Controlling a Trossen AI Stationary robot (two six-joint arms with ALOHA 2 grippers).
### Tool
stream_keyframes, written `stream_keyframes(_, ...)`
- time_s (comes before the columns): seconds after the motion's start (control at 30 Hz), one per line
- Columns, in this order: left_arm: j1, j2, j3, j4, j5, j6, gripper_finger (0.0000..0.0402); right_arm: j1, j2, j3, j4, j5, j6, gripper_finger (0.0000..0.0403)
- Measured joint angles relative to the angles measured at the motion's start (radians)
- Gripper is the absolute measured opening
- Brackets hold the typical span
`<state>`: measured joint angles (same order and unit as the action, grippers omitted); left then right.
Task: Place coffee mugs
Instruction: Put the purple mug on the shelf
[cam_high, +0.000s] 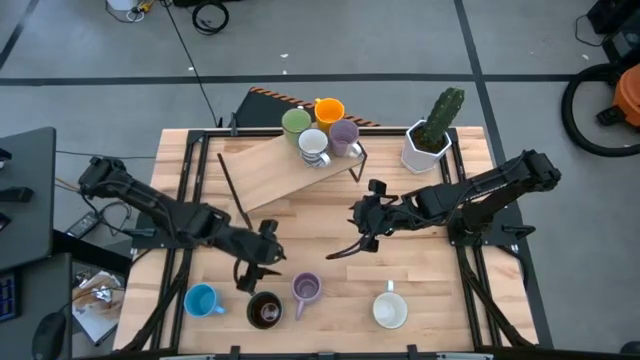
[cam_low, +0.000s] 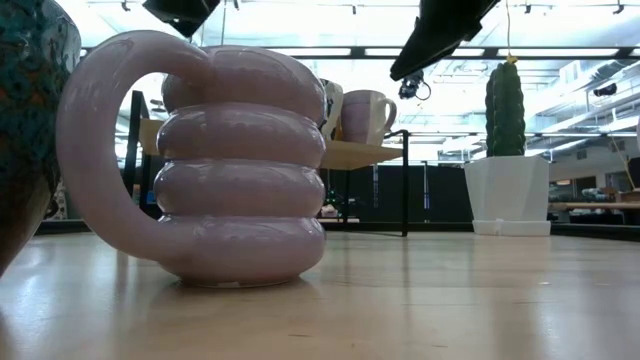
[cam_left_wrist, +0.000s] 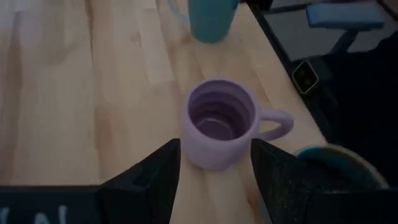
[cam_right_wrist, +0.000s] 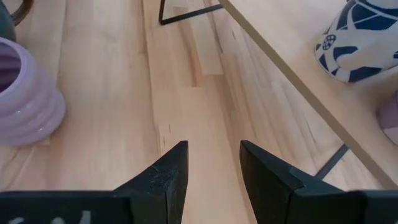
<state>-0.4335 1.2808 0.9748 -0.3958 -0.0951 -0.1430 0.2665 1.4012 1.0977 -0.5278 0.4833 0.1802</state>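
Four mugs stand along the table's near edge: blue (cam_high: 203, 300), dark brown (cam_high: 265, 310), ribbed lilac (cam_high: 306, 290) and white (cam_high: 390, 308). Green (cam_high: 295, 122), orange (cam_high: 329, 110), blue-patterned white (cam_high: 313, 145) and lilac (cam_high: 343, 133) mugs stand on a wooden riser (cam_high: 270, 165). My left gripper (cam_high: 262, 262) is open, raised just left of the ribbed lilac mug (cam_left_wrist: 221, 127); its fingers frame the mug in the left wrist view without touching it. My right gripper (cam_high: 345, 250) (cam_right_wrist: 213, 152) is open over bare table between the riser and that mug (cam_right_wrist: 25, 99).
A white faceted pot with a cactus (cam_high: 428, 145) stands at the far right, beside the riser. The riser's thin black legs (cam_right_wrist: 186, 12) rest on the table near my right gripper. Bare wood lies between the riser and the near row of mugs.
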Motion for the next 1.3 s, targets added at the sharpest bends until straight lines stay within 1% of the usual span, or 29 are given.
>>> stream_keyframes(0.13,-0.034,0.039,0.001,0.005,-0.023,-0.088,0.0199,0.000,0.000,0.000,-0.002,0.006,-0.004,0.0151)
stream_keyframes(0.27,-0.036,0.093,0.036,-0.007,-0.024,-0.134,0.0184,0.000,0.000,0.000,-0.006,0.029,-0.026,0.0151)
stream_keyframes(0.4,-0.034,0.156,0.102,-0.035,-0.023,-0.165,0.0171,-0.001,0.000,0.000,-0.008,0.049,-0.063,0.0151)
stream_keyframes(0.47,-0.037,0.190,0.139,-0.079,-0.014,-0.163,0.0168,-0.002,0.000,0.000,-0.009,0.050,-0.086,0.0151)
stream_keyframes(0.6,-0.044,0.258,0.212,-0.156,-0.012,-0.168,0.0167,-0.002,0.000,0.000,-0.012,0.051,-0.131,0.0151)
stream_keyframes(0.8,-0.044,0.342,0.310,-0.189,0.021,-0.202,0.0166,-0.014,0.000,0.000,-0.034,0.051,-0.170,0.0151)
stream_keyframes(0.97,-0.048,0.371,0.360,-0.221,0.029,-0.239,0.0166,-0.034,0.000,0.000,-0.051,0.051,-0.190,0.0151)
stream_keyframes(1.17,-0.065,0.374,0.366,-0.217,0.028,-0.234,0.0166,-0.062,0.000,0.000,-0.075,0.051,-0.213,0.0151)
stream_keyframes(1.3,-0.076,0.381,0.368,-0.177,-0.008,-0.216,0.0166,-0.081,0.000,0.000,-0.074,0.048,-0.227,0.0151)
